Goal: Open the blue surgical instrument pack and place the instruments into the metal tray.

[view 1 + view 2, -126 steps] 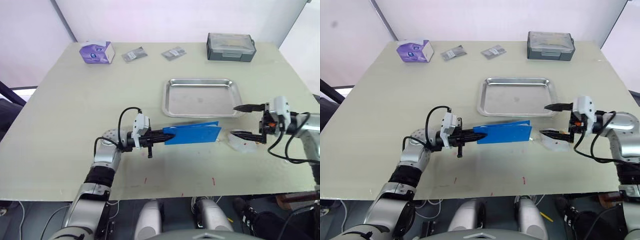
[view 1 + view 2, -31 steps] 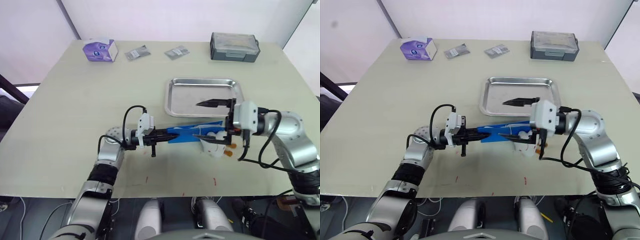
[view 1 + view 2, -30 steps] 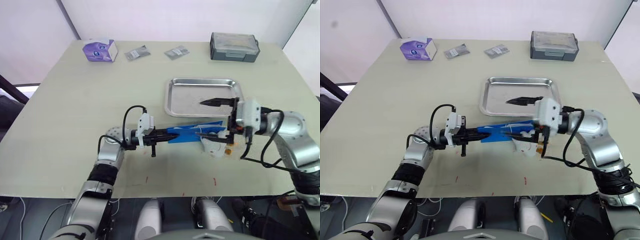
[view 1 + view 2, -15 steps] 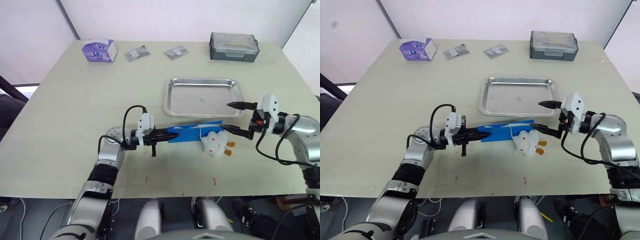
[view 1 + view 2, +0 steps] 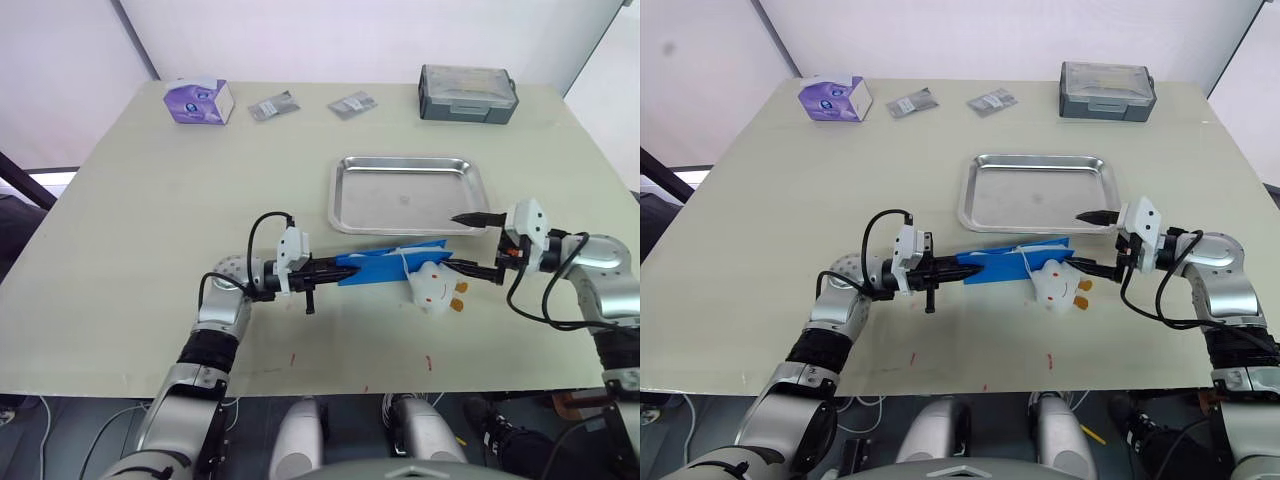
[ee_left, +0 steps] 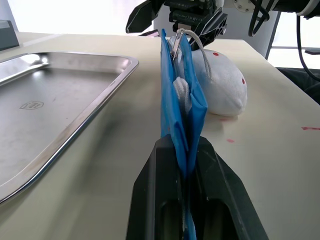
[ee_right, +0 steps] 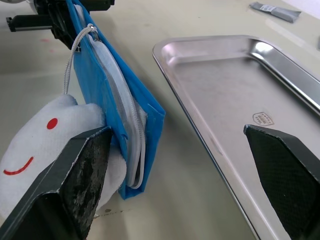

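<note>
1. On the pale counter (image 5: 150, 200), our left gripper (image 5: 335, 267) had its two black fingers (image 6: 150, 197) clamped together on one end of the blue surgical instrument pack (image 5: 392, 265), holding it up on edge.

2. The pack stood just in front of the near rim of the metal tray (image 5: 408, 193), close to it but not touching, its long side running roughly along that rim.

3. Seen along our left fingers, the pack's top edge gaped slightly, showing a white inner lining (image 6: 182, 90) between the blue layers.

4. A white soft toy (image 5: 432, 288) with red markings and small orange feet lay on the counter against the pack's far end, joined to it by a grey cord (image 7: 75, 55) that looped up to a zip pull partway along the pack's top edge.

5. Our right gripper (image 5: 480, 243) hovered beside that same end, its fingers spread wide apart and gripping nothing; one fingertip (image 5: 462, 217) reached over the tray's near right corner, the other (image 7: 75, 185) sat low against the toy and the pack's corner.

6. The tray itself held nothing, its steel floor bare apart from a small stamped mark (image 7: 263, 119).

7. We could not make out any instruments inside the pack.

8. Along the far edge of the counter stood a purple tissue box (image 5: 197, 101), two small grey sachets (image 5: 270, 106) and a grey lidded box (image 5: 468, 94), all well apart from the pack.
</note>
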Robot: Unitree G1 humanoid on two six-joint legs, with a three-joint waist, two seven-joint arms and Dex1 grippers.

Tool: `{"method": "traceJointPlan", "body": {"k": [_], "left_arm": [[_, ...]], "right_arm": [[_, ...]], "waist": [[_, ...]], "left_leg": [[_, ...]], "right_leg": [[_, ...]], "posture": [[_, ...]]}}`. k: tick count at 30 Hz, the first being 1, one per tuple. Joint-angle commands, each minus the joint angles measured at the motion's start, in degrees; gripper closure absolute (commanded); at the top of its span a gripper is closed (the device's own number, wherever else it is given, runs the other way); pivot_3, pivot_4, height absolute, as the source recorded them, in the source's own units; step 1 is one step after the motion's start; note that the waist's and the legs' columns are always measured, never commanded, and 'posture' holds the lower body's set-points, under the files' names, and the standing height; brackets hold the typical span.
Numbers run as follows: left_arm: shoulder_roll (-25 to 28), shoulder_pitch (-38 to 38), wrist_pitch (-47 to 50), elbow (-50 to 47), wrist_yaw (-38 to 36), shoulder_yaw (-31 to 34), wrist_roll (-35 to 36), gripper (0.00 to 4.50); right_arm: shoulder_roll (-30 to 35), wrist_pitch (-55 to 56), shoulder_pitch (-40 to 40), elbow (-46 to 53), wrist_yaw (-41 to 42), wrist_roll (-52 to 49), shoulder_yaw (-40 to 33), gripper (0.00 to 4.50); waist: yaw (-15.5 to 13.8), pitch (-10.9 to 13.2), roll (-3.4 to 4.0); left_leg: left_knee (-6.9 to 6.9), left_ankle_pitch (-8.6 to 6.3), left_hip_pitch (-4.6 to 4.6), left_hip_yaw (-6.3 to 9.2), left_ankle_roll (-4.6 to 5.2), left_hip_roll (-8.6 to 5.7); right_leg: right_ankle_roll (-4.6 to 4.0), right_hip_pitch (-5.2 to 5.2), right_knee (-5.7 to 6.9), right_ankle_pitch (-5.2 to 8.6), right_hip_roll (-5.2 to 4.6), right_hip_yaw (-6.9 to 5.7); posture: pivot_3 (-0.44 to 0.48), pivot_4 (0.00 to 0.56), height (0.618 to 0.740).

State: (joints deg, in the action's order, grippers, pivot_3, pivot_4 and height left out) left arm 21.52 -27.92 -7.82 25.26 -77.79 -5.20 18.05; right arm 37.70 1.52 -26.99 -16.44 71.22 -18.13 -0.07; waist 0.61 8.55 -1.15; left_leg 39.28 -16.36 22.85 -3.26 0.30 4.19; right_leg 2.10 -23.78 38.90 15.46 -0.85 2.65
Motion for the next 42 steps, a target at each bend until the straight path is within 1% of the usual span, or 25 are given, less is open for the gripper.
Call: {"method": "traceJointPlan", "body": {"k": [1, 4, 9, 13, 18, 23, 26, 30, 34, 42], "left_arm": [[-0.15, -0.33, -0.65, -2.19, -0.53, -0.41, 0.39, 4.50], [-0.05, -0.52, -0.76, -1.86, -0.67, -0.32, 0.37, 4.50], [0.13, -0.22, -1.12, -1.52, -0.98, -0.20, 0.34, 4.50], [-0.14, -0.20, -1.34, -1.20, -0.92, -0.32, 0.20, 4.50], [-0.33, -0.48, -1.69, -0.69, -1.01, -0.31, 0.11, 4.50], [-0.45, -0.48, -1.83, -0.51, -1.08, -0.39, 0.20, 4.50], [-0.68, -0.39, -1.89, -0.58, -1.09, -0.61, 0.20, 4.50], [-0.64, -0.49, -1.91, -0.53, -1.20, -0.67, 0.30, 4.50], [-0.41, -0.47, -1.80, -0.71, -1.15, -0.60, 0.37, 4.50], [-0.22, -0.25, -1.56, -1.10, -0.97, -0.56, 0.42, 4.50]], "right_arm": [[-0.10, 2.44, -2.57, -2.72, 1.12, 0.10, -0.72, 0.08], [0.52, 3.20, -3.02, -4.27, 2.47, -0.57, -1.50, 0.08], [1.49, 7.18, -3.23, -7.26, 3.99, 1.68, -0.57, 0.08], [0.27, 8.09, -2.37, -5.61, 4.71, 2.62, 1.25, 0.08], [-1.63, 5.56, -0.25, -0.59, 4.63, 1.66, 3.14, 0.08], [-2.93, 0.50, 0.92, 3.03, 3.59, 0.01, 3.34, 0.08], [-2.65, -2.78, 1.49, 3.33, 3.63, 0.46, 4.39, 0.08], [-3.16, -3.37, 0.70, 0.89, 3.54, 0.54, 3.84, 0.08], [-3.88, -6.13, -0.61, 0.47, 2.91, -1.83, 2.01, 1.04], [-3.26, -9.19, -1.09, 1.37, 4.58, -4.87, 0.70, 1.04]], "waist": [[0.00, 0.00, 0.00], [0.01, 0.00, 0.00], [0.01, 0.00, 0.00], [0.03, 0.00, 0.01], [0.04, 0.00, 0.01], [0.00, 0.00, 0.01], [-0.01, 0.00, 0.01], [-0.01, 0.00, 0.02], [0.00, 0.00, 0.01], [0.00, 0.00, 0.01]], "left_leg": [[0.00, 0.00, 0.00, -0.01, 0.00, 0.00], [0.00, 0.00, -0.01, -0.01, 0.00, 0.00], [0.00, 0.00, -0.01, -0.01, 0.00, 0.00], [0.00, 0.00, -0.02, -0.01, 0.00, 0.00], [0.00, 0.00, -0.03, -0.01, 0.00, 0.01], [0.01, 0.00, -0.03, -0.02, -0.01, 0.00], [0.00, 0.00, -0.03, -0.02, -0.01, 0.00], [0.00, 0.00, -0.03, -0.02, 0.00, 0.00], [0.01, 0.00, -0.03, -0.02, 0.00, 0.00], [0.00, 0.00, -0.03, -0.01, 0.00, 0.00]], "right_leg": [[0.00, 0.00, 0.00, 0.00, 0.00, 0.01], [0.00, 0.00, 0.00, 0.00, 0.00, 0.00], [0.00, 0.00, 0.00, 0.00, 0.00, 0.01], [0.00, 0.00, 0.01, 0.00, 0.00, 0.01], [0.00, 0.00, 0.03, 0.00, 0.01, 0.01], [0.00, 0.01, 0.02, 0.00, -0.01, 0.02], [0.00, 0.01, 0.02, 0.00, -0.01, 0.01], [0.00, 0.01, 0.02, 0.00, -0.01, 0.01], [0.00, 0.01, 0.02, 0.00, 0.00, 0.01], [0.00, 0.01, 0.02, 0.00, 0.00, 0.01]], "posture": [[0.000, 0.150, 0.731], [0.000, 0.150, 0.731], [0.000, 0.150, 0.731], [0.000, 0.150, 0.731], [0.000, 0.150, 0.731], [0.000, 0.150, 0.731], [0.000, 0.150, 0.731], [0.000, 0.150, 0.731], [0.000, 0.150, 0.731], [0.000, 0.150, 0.731]]}}
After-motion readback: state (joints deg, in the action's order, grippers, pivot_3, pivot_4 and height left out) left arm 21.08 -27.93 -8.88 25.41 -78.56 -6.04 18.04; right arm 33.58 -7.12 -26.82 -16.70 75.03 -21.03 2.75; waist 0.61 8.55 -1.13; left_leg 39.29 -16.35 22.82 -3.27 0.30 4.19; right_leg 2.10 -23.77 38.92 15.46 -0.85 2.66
